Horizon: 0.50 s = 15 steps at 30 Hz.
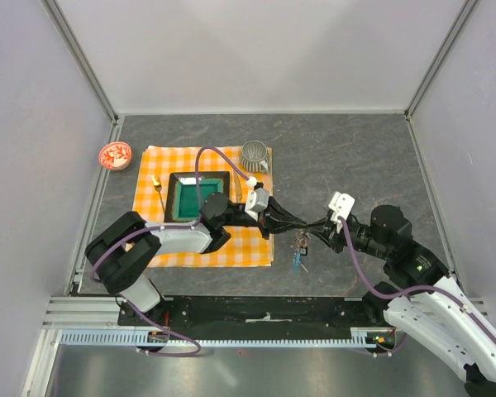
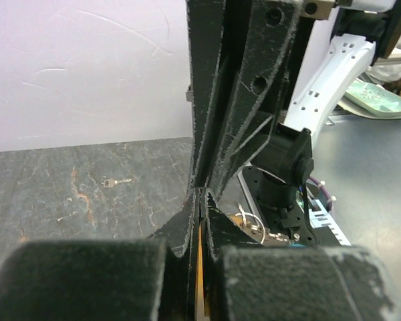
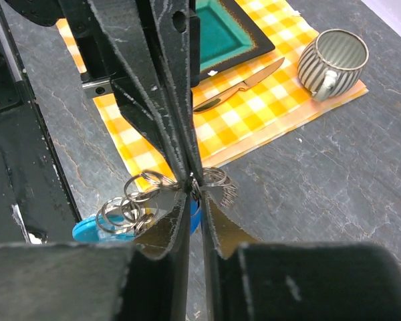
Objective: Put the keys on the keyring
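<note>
The keyring [image 1: 301, 241] is a bunch of thin metal rings with a flat cyan tag [image 1: 298, 261], and it hangs between my two grippers above the dark table. My left gripper [image 1: 293, 222] and right gripper [image 1: 312, 226] meet tip to tip, both shut on the bunch. In the right wrist view my right gripper [image 3: 196, 179] pinches the rings [image 3: 130, 202]. A toothed metal key [image 3: 222, 187] sits on a ring just to the right, and the cyan tag [image 3: 93, 231] is lower left. In the left wrist view my left gripper [image 2: 201, 192] is shut, and a ring [image 2: 251, 224] shows beside it. A small loose key [image 2: 115, 181] lies on the table.
An orange checked cloth [image 1: 240, 248] lies to the left and holds a green square plate [image 1: 180, 198], a ribbed grey cup [image 1: 255, 154] and a knife [image 3: 240, 87]. A red bowl [image 1: 114, 155] stands at the far left. Grey walls enclose the table.
</note>
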Each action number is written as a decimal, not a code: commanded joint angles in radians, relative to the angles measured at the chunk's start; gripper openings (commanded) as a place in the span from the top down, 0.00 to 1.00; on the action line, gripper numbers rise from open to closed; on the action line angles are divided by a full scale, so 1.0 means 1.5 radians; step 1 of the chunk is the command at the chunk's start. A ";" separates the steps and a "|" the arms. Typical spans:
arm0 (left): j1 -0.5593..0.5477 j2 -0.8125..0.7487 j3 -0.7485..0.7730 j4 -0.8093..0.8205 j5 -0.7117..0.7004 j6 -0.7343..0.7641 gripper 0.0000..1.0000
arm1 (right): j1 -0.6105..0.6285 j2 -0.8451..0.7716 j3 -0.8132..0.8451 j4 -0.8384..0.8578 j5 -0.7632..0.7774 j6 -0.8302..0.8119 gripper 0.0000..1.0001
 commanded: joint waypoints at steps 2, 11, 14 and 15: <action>0.003 -0.031 -0.001 0.254 0.034 -0.028 0.98 | -0.005 0.000 0.003 0.037 -0.034 -0.012 0.89; 0.016 -0.024 -0.004 0.254 0.039 -0.032 0.98 | -0.005 0.033 0.027 0.031 -0.060 -0.034 1.00; 0.033 -0.017 -0.010 0.254 0.037 -0.024 0.96 | -0.005 0.073 0.056 0.013 -0.051 -0.054 1.00; 0.042 -0.015 -0.011 0.254 0.038 -0.022 0.95 | -0.006 0.098 0.067 0.006 -0.050 -0.062 1.00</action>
